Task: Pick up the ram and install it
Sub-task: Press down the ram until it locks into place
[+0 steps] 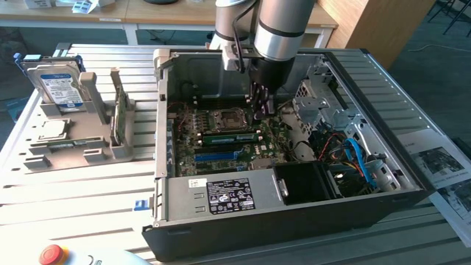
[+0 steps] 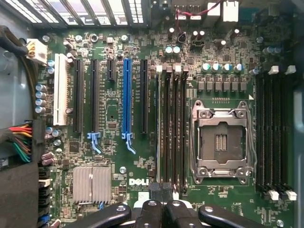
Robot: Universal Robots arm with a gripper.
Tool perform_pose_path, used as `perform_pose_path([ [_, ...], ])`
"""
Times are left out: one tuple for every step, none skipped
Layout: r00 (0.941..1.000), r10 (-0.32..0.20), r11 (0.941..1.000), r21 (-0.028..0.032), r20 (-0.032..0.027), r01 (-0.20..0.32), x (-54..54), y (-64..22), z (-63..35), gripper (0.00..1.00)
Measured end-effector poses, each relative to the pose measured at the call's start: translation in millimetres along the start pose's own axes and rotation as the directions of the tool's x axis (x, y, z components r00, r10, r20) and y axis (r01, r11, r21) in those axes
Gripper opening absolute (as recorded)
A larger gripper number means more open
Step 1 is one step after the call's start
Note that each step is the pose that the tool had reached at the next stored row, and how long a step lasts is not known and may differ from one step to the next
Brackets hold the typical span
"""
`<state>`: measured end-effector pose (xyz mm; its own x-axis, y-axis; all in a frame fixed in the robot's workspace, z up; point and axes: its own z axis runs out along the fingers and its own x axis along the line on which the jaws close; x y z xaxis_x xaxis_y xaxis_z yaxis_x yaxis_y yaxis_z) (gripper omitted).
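Note:
The ram [image 1: 228, 137], a long green stick, lies along the memory slots next to the empty processor socket [image 1: 224, 118] inside the open computer case. My gripper [image 1: 263, 110] hangs inside the case over the end of that stick nearest the drive cage, fingers shut together. I cannot tell whether the tips touch the stick. In the wrist view the shut gripper [image 2: 160, 191] is at one end of the bank of black memory slots [image 2: 171, 128], beside the socket [image 2: 222, 142]. Nothing is held between the fingers.
The case walls [image 1: 163, 110] enclose the arm. Cables [image 1: 353, 154] and the drive cage [image 1: 324, 105] crowd the exterior view's right; the power supply [image 1: 220, 196] is in front. A grey fixture [image 1: 74, 146] outside holds a hard drive [image 1: 63, 85], a processor chip [image 1: 53, 130] and a thin upright board [image 1: 116, 118].

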<state>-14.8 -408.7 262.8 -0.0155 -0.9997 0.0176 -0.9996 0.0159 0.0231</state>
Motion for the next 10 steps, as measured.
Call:
perform_pose_path([
  [1.0,0.0,1.0,0.0,0.0001,0.0,0.0,-0.1,1.7,0.1],
  [1.0,0.0,1.0,0.0,0.0001,0.0,-0.1,-0.1,3.4,0.1],
  [1.0,0.0,1.0,0.0,0.0002,0.0,-0.1,-0.1,5.1,0.1],
  [1.0,0.0,1.0,0.0001,0.0002,0.0,-0.1,-0.2,6.5,0.1],
  [1.0,0.0,1.0,0.0,0.0001,0.0,-0.2,-0.2,7.8,0.1],
  [1.0,0.0,1.0,0.0001,0.0001,0.0,-0.2,-0.2,9.0,0.1],
  [1.0,0.0,1.0,0.0,0.0001,0.0,-0.2,-0.3,10.2,0.1],
  [1.0,0.0,1.0,0.0001,0.0002,0.0,-0.2,-0.3,11.6,0.1],
  [1.0,0.0,1.0,0.0,0.0001,0.0,-0.3,-0.3,13.0,0.1],
  [1.0,0.0,1.0,0.0,0.0001,0.0,-0.3,-0.4,14.5,0.1],
])
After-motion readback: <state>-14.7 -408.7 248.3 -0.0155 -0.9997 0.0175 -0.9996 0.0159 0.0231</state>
